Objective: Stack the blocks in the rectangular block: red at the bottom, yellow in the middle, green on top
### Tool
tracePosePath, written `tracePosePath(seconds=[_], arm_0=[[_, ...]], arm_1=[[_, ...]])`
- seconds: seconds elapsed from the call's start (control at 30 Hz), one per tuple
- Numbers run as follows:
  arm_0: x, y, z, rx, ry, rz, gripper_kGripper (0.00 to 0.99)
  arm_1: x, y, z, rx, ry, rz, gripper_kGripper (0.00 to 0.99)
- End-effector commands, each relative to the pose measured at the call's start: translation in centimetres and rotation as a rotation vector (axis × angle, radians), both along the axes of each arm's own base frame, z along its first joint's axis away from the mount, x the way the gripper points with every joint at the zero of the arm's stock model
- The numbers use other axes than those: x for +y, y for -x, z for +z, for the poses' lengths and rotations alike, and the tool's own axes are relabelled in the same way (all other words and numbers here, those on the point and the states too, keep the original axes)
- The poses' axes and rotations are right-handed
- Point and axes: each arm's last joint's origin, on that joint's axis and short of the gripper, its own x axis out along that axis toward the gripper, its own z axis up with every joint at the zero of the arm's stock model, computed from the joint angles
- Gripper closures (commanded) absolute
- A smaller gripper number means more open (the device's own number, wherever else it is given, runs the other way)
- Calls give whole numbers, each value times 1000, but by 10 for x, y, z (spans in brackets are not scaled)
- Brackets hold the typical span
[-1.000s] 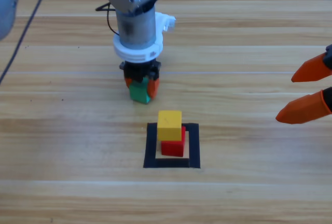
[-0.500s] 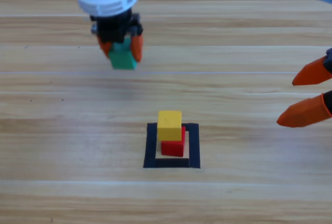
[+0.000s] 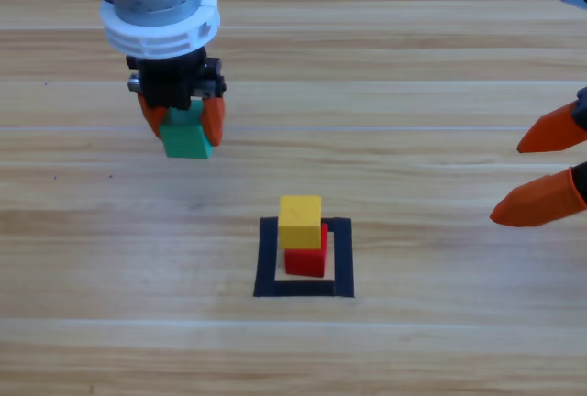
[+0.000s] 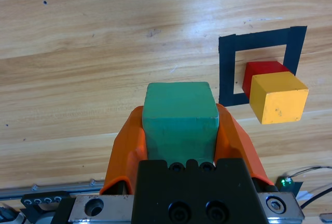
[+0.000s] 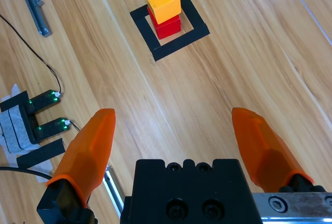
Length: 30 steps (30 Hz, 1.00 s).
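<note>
Progress two-thirds: yellow [image 3: 300, 221] sits on red [image 3: 305, 257] inside the rectangular block [image 3: 267, 258], apparently slightly offset, while green [image 3: 186, 137], gripped between the left gripper [image 3: 183, 121] jaws, awaits placement on top; right gripper [image 3: 541, 169] waits, jaws spread and empty.

Colour inventory, placed relative to the tape frame [image 3: 304, 291]:
- Tape frame: black outline, pale bare wood within.
- Red cube [image 3: 305, 257]: plain matte red, inside the frame.
- Yellow cube [image 3: 300, 221]: plain yellow, on top of the red cube.
- Green cube [image 3: 186, 138]: teal-green, well apart from the frame, between orange jaws of the left gripper [image 3: 182, 121].
- Right gripper [image 3: 543, 169]: orange jaws, black body.
- Table [image 3: 422, 84]: light wood, grain in bands.
</note>
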Motion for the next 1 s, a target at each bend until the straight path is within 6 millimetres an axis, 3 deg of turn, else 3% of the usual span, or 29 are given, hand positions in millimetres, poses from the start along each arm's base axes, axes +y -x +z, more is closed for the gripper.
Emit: tracePosePath(seconds=[0.03,0.6,1.0], arm_0=[[-13,11,-9,39,-13,-23,982],[-55,34,-19,49,-19,-44,976],[-73,36,-29,57,-20,-37,973]], arm_1=[[2,9,-3,-3,-20,34,2],[4,8,-5,7,-23,44,2],[31,6,-1,-10,-12,97,2]])
